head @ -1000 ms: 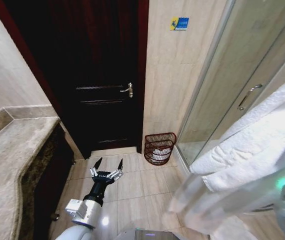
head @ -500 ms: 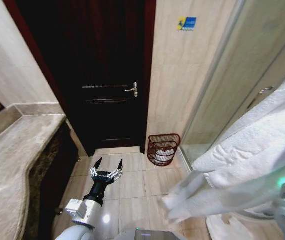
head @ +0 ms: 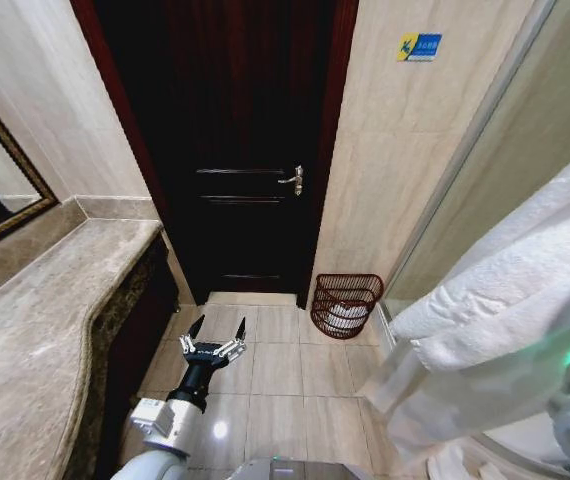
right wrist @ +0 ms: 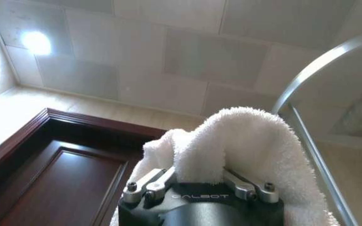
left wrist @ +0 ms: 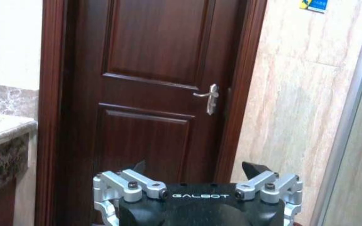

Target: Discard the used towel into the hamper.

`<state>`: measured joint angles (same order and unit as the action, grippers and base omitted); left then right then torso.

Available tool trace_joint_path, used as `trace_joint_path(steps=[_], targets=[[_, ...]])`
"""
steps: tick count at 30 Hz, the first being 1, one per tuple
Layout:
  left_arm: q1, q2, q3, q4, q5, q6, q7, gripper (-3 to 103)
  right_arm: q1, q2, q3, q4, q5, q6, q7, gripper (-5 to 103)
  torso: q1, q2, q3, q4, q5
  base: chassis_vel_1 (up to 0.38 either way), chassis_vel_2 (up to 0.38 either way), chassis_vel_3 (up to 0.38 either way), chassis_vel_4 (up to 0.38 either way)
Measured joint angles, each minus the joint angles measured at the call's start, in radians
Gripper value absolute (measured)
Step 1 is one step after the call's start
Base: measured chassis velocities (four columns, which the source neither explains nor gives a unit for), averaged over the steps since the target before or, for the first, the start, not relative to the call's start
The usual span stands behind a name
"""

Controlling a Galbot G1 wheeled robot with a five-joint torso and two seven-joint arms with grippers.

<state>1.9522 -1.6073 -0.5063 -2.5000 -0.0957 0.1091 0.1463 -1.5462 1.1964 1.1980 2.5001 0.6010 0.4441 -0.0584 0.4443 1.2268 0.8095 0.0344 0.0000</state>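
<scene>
White towel (head: 510, 300) aloft; wicker hamper (head: 346, 305) floor-standing.

1. The towel (head: 505, 300) is thick white terry cloth, fluffy and matt.
2. The hamper (head: 346, 304) is open-weave reddish-brown wicker or wire.
3. The door (head: 235, 150) is dark polished wood.
4. The floor (head: 295, 370) is glossy beige tile.
5. The counter (head: 35, 340) is mottled polished stone.
</scene>
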Motion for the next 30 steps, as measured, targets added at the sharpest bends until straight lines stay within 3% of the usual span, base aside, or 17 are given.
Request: trace_joint_path(steps=[16, 30], targets=[[0.0, 0.0, 0.0, 0.0, 0.0, 0.0, 0.0, 100, 0.047, -0.064, -0.044, 0.0, 0.028, -0.05, -0.011, 11, 0.0, 0.0, 0.0, -0.0001, -0.0002, -0.014, 0.012, 0.01, -0.014], [0.0, 0.0, 0.0, 0.0, 0.0, 0.0, 0.0, 100, 0.096, -0.11, -0.047, 0.0, 0.063, -0.073, -0.026, 11, 0.001, 0.0, 0.0, 0.0, 0.0, -0.134, 0.145, 0.143, -0.136]])
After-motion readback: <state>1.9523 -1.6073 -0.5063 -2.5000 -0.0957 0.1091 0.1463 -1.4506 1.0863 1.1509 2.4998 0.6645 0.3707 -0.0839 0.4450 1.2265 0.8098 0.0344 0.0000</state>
